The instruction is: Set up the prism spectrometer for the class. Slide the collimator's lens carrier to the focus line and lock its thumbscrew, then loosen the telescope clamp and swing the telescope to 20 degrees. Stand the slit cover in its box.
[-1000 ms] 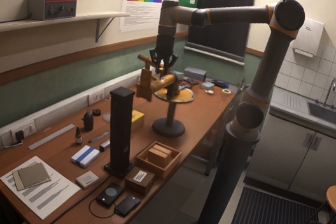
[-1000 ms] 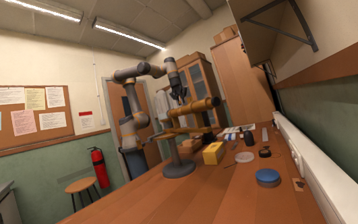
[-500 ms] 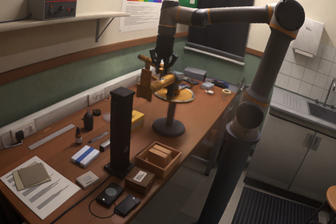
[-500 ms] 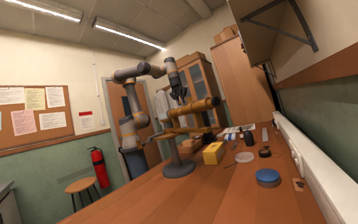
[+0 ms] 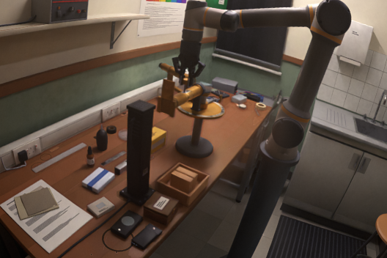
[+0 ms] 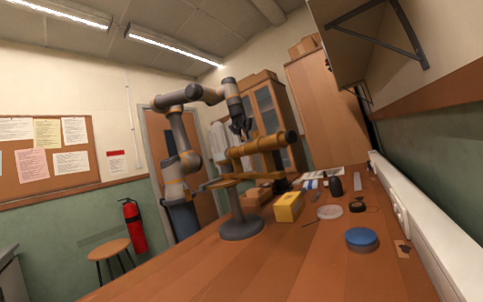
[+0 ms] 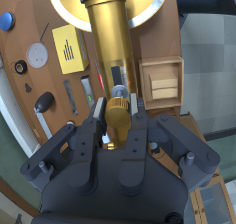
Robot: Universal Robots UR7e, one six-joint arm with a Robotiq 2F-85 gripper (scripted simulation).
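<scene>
The brass thumbscrew (image 7: 117,112) stands on top of the collimator tube (image 7: 113,52), just behind a dark scale window with a red line. The tube runs out from the round graduated table (image 5: 201,109) of the spectrometer, which stands on a grey pedestal (image 5: 194,146). A second brass tube, the telescope (image 5: 187,94), points toward the bench front. The wooden box (image 5: 182,183) sits on the bench near the front edge, with wooden blocks inside. My gripper (image 7: 117,105) (image 5: 188,72) (image 6: 242,132) comes down from above and is closed around the thumbscrew's knurled head.
Behind the spectrometer runs the green wall with a white socket trunking (image 5: 73,123). A tall black tower (image 5: 139,151) stands left of the box. A yellow box (image 7: 69,48), a petri dish (image 7: 37,55), a tape roll (image 7: 20,66) and a ruler lie on the bench.
</scene>
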